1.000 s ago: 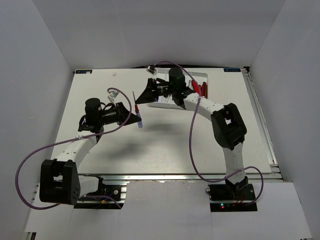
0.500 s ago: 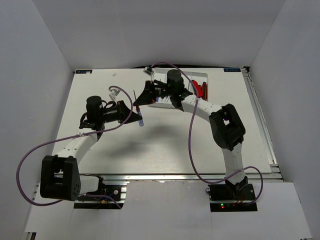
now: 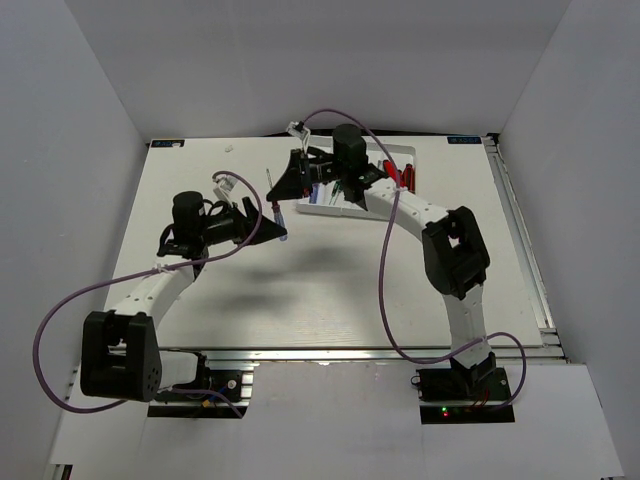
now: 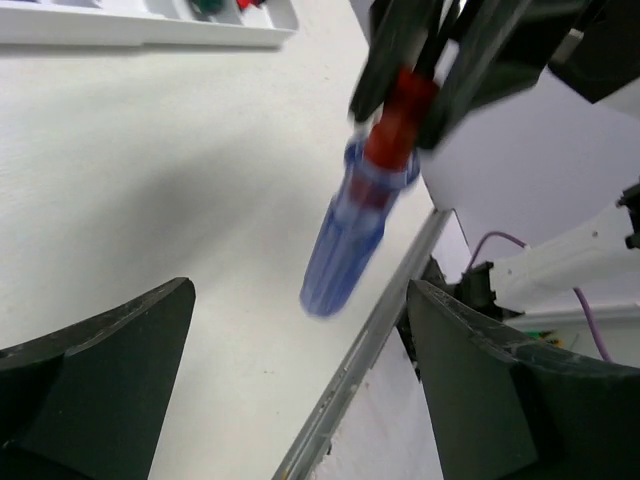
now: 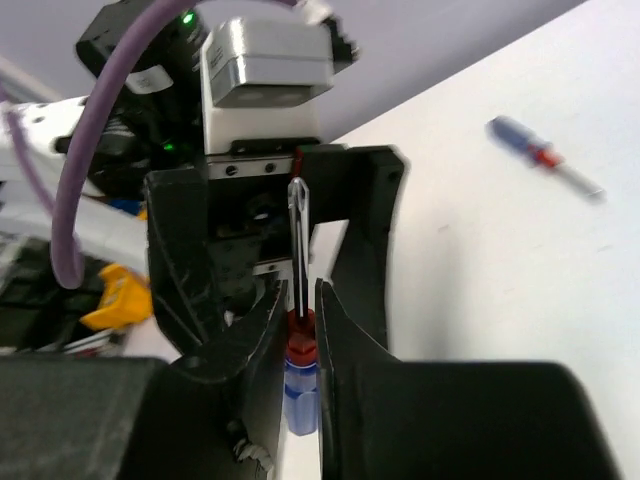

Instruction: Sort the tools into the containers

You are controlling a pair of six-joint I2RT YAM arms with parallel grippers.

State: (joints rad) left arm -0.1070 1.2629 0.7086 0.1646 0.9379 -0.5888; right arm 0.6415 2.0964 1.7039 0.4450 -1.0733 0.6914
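Blue-handled screwdriver (image 5: pixel 299 385), red collar, is clamped in my right gripper (image 5: pixel 300 300), in mid-air over the table (image 3: pixel 330 290), left of the tray (image 3: pixel 405 152). Left gripper (image 4: pixel 300 310) gapes wide, holding nothing. Hand-off step, I reckon; next, carry it to a tray compartment w/o slipping. Only the right wrist cam shows a second screwdriver (image 5: pixel 545 157) lying on the table.

- We're seeing the left gripper (image 3: pixel 262 224) and right gripper (image 5: pixel 300 296) crowding nose to nose, with the screwdriver (image 4: pixel 350 235) hanging between them.
- We're finding passing room over the table (image 3: pixel 330 290) near the tray.
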